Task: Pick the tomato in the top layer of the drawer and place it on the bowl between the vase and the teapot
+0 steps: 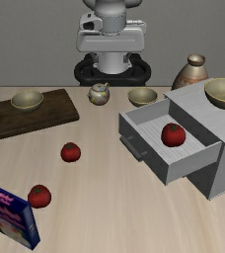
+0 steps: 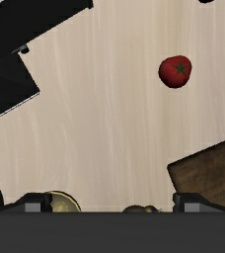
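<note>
Pale desk (image 1: 105, 138), right side: red tomato (image 1: 174, 134) in the open drawer (image 1: 188, 164). Up top, bowl (image 1: 142, 97) beside teapot (image 1: 99, 94). Tool (image 2: 112, 206) released.

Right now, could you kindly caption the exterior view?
Tomato in the open top drawer, empty bowl between teapot and vase.

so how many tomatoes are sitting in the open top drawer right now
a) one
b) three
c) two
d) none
a: a single tomato lies in the open top drawer, while a second tomato and a third tomato lie out on the table.
</note>
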